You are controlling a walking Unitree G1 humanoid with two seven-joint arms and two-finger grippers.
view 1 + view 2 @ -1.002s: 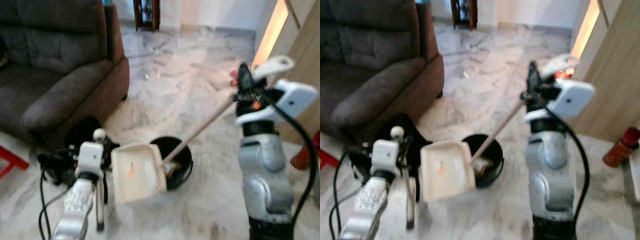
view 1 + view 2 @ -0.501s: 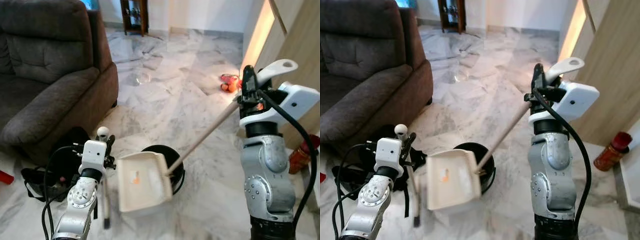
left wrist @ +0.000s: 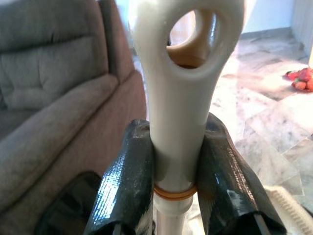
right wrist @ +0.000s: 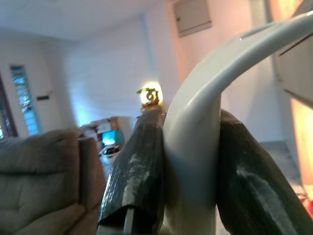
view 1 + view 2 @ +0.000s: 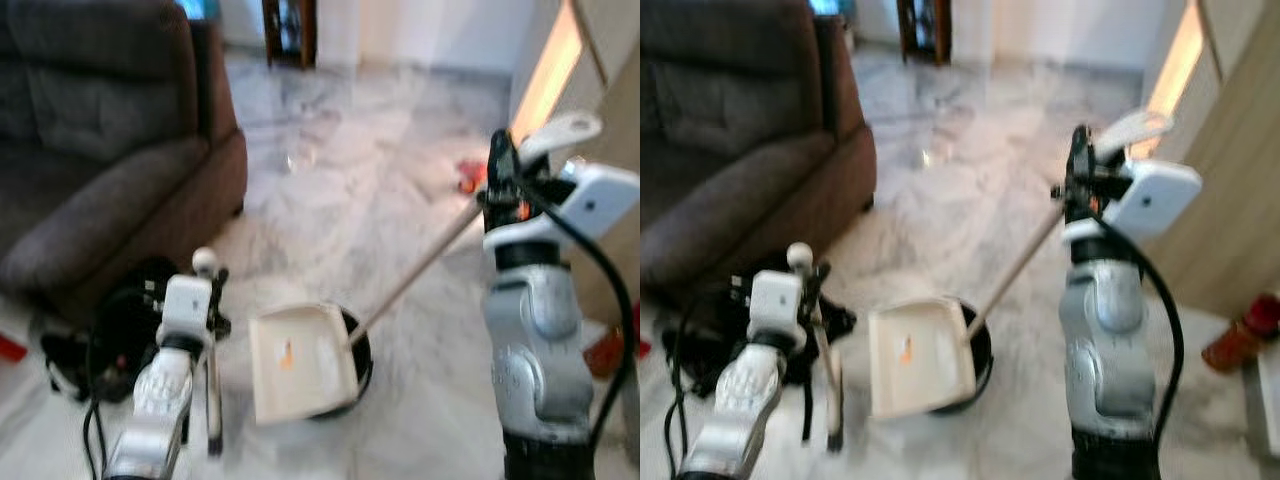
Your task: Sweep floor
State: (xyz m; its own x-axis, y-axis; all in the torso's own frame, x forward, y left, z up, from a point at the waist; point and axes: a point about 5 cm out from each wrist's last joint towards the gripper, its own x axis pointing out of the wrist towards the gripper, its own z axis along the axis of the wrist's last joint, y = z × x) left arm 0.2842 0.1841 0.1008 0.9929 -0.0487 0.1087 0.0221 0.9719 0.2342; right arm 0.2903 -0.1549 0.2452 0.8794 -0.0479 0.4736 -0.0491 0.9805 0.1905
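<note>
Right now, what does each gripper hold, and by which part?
Left gripper: the broom handle, below its hanging loop. Right gripper: the dustpan handle, near its top end.

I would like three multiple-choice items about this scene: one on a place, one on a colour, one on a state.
1. Where does the dustpan lie?
A. on the sofa
B. over the black bin
C. beside the red bottle

2. What colour is the sofa?
A. dark grey-brown
B. white
C. green

3. What is the state of the left gripper?
A. open and empty
B. shut on a cloth
C. shut on a white handle

Answers:
1 B, the pan's far edge covers the black bin on the floor.
2 A, its cushions and arm are dark grey-brown.
3 C, the left wrist view shows both black fingers pressed against the white handle.
</note>
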